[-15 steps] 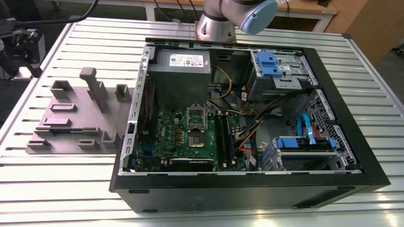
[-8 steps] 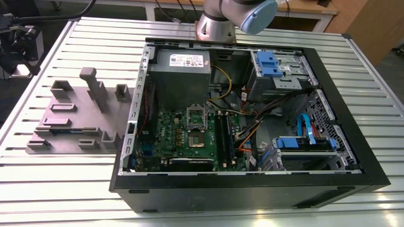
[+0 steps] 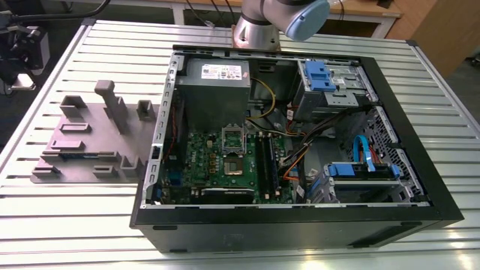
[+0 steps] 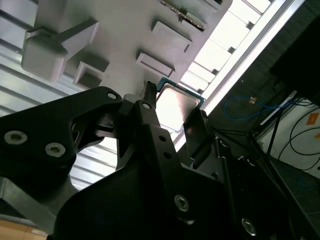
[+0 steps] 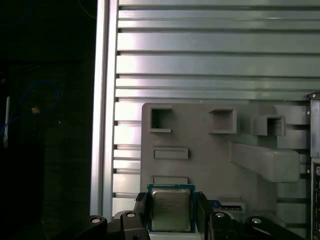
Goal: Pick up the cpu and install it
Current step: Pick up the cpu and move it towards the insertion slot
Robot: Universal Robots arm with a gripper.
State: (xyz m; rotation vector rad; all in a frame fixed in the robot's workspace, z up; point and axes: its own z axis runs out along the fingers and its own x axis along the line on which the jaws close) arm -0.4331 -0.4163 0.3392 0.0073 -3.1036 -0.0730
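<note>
Closest to the wrist, my gripper [image 5: 171, 212] is clenched on the cpu [image 5: 171, 207]. Both wrist views show its dark fingers [image 5: 141, 212] pressed against two opposite edges of the chip, with the shiny metal top facing the first wrist view's camera. In the second wrist view the chip sits tilted between the fingers with nothing touching its faces, so I judge it is lifted free and carried in the air rather than resting on anything.

Beyond the chip lies the grey fixture tray [image 5: 200, 150] with its pockets and upright posts, well below the gripper. Under and around it is the slatted metal table [image 5: 210, 60]. The pocket the chip came from I cannot pick out with certainty.

Farther off, the exterior view shows the open computer case [image 3: 300, 230] lying on the table, with the tray just beside it on the exterior view's left. The arm [image 3: 262, 25] rises at the far side of the case. Inside, near the middle of the green motherboard [image 3: 210, 154], the socket [image 3: 235, 167] appears to have its retaining frame swung up.

By my reading the pick-up is done. The carry to the case and the seating of the chip in the socket are not yet done.
</note>
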